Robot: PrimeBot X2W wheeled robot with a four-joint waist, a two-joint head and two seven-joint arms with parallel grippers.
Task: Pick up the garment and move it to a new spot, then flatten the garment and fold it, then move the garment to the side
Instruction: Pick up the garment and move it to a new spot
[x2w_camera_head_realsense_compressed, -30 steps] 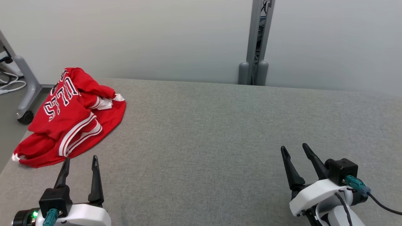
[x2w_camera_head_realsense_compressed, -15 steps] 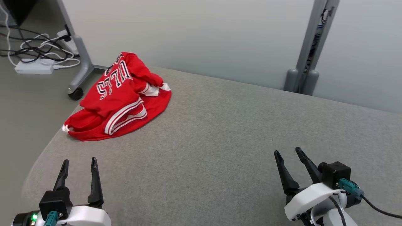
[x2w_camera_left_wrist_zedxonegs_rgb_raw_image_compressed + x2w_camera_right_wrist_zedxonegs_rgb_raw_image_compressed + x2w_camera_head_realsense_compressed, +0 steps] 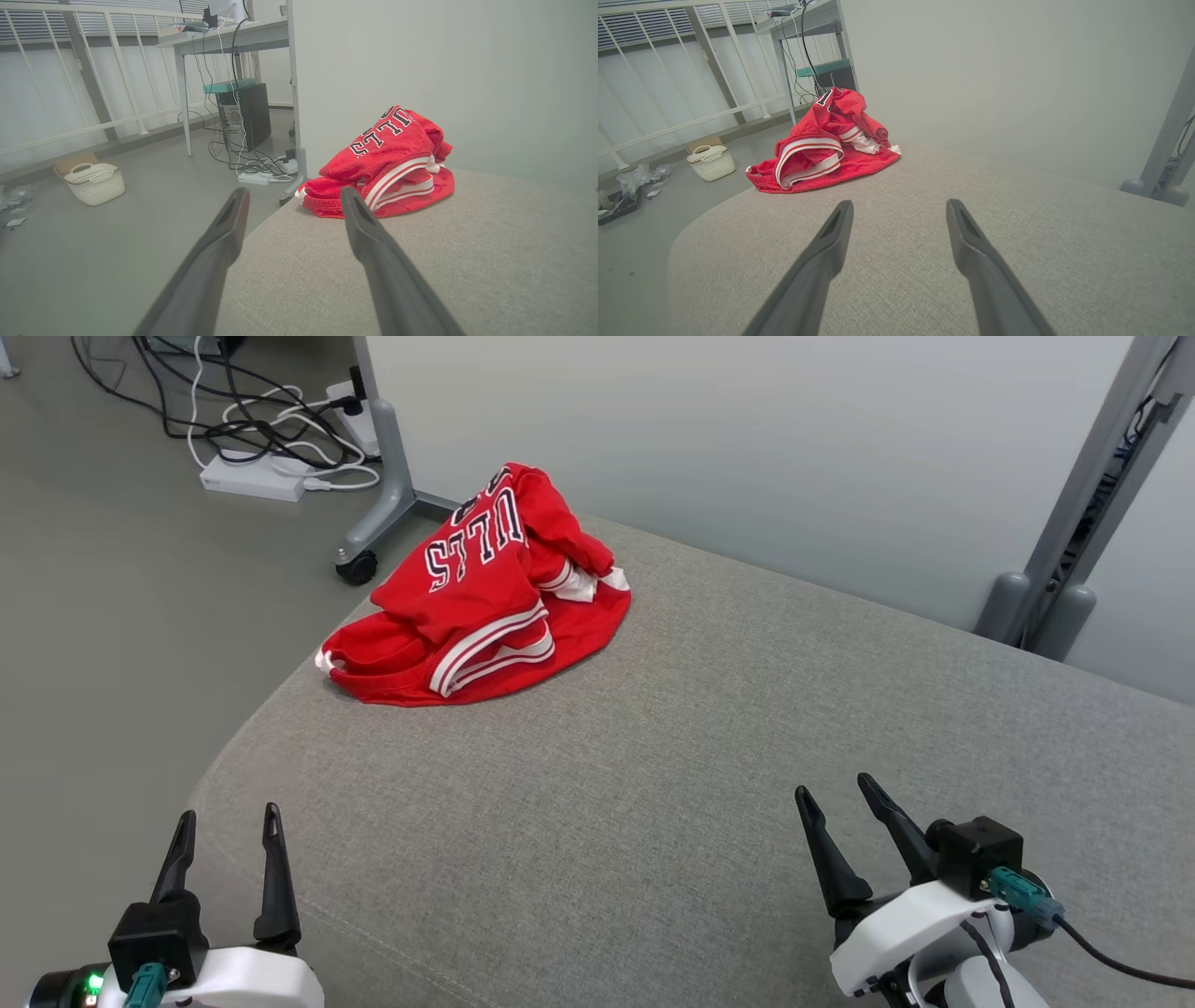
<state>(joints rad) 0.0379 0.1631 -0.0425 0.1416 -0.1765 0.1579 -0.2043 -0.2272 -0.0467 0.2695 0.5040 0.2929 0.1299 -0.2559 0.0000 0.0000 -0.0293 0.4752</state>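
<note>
A crumpled red garment (image 3: 485, 602) with white stripes and black-and-white lettering lies heaped near the far left corner of the grey padded table (image 3: 709, 775). It also shows in the left wrist view as the garment (image 3: 387, 163) ahead and to the right, and in the right wrist view as the garment (image 3: 822, 144) ahead and to the left. My left gripper (image 3: 229, 821) stands open at the lower left, over the table's near left edge, well short of the cloth. My right gripper (image 3: 833, 793) stands open at the lower right with nothing between its fingers.
The table's rounded left edge (image 3: 233, 756) drops to the floor. A grey partition wall (image 3: 747, 439) runs behind the table, with a wheeled foot (image 3: 359, 565), a power strip and cables (image 3: 261, 476) on the floor. A grey post (image 3: 1074, 551) stands at the back right. A white basket (image 3: 93, 184) sits on the floor.
The head camera has swung left, so the whole picture shifted right and more floor shows. The garment lies as before. Both grippers stay open but have moved.
</note>
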